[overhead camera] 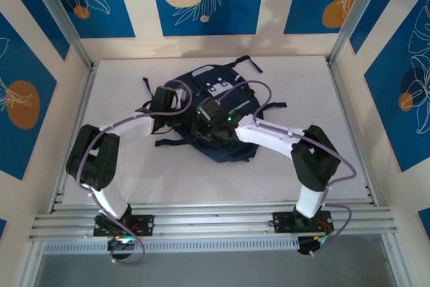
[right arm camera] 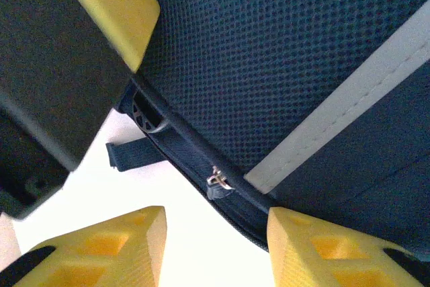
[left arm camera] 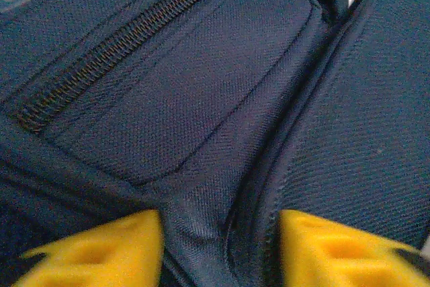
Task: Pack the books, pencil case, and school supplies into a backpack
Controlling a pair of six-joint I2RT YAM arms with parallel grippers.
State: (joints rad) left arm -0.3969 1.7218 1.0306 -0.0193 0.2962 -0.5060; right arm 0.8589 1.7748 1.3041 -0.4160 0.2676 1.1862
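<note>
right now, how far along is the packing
Done: unclear, the backpack hides its contents. In hand: left end effector straddles a fabric fold by a closed zipper; right end effector hovers at a zipper pull. To do: probably finishing the closure.

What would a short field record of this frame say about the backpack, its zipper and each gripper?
backpack: navy, lying mid-table
pocket zipper: looks closed
left gripper: fingers either side of a raised fabric fold; grip unclear
right gripper: open, straddling the backpack's edge near a metal zipper pull; one finger over bare table
</note>
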